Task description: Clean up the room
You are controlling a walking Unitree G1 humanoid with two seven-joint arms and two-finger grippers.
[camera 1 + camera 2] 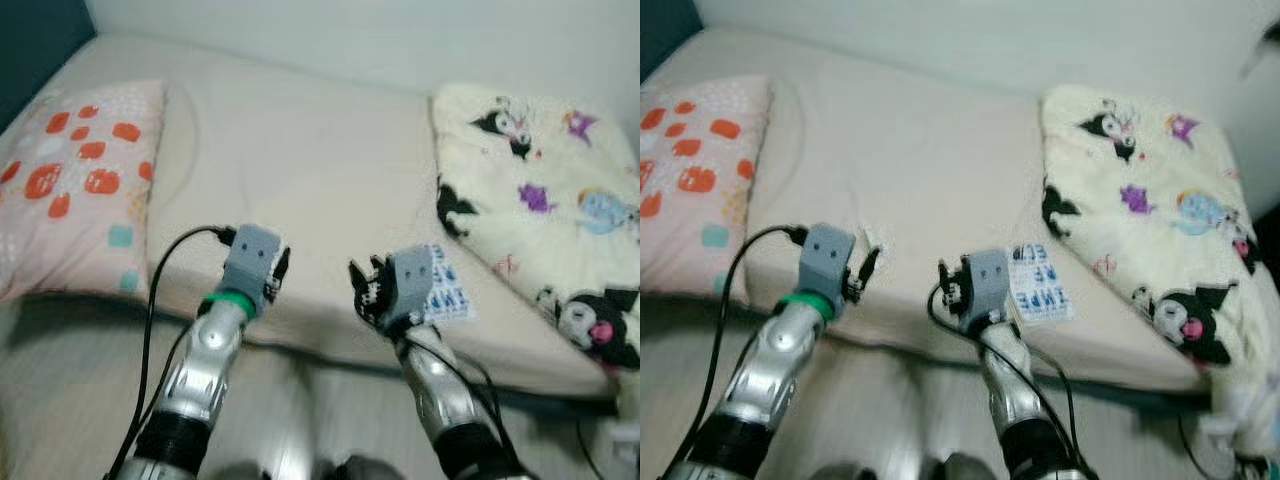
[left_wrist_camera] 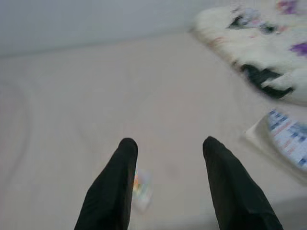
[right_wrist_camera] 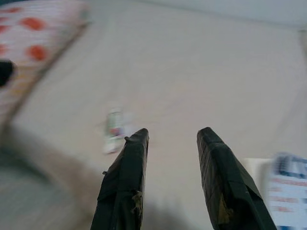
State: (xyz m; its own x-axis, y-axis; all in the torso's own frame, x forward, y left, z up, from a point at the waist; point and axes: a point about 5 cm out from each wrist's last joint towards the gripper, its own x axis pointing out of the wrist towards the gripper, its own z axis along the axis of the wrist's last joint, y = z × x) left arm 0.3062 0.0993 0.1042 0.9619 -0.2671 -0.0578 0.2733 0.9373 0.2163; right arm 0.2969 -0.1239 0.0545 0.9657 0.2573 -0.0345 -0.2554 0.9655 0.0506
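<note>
Two silver arms reach toward a beige bed (image 1: 300,150). The left gripper (image 2: 168,158) and the right gripper (image 3: 170,139) each hold their two black fingers spread apart with nothing between them. One small wrapper (image 3: 114,130), white with green and red marks and blurred, lies on the sheet near the front edge of the bed, between the two grippers, just beside the left gripper's finger. One white packet with blue lettering (image 1: 1040,285) lies just beside the right gripper. Farther back lie one pink pillow with orange-red spots (image 1: 70,180) on the left and one cream cartoon-print blanket (image 1: 540,180) on the right.
</note>
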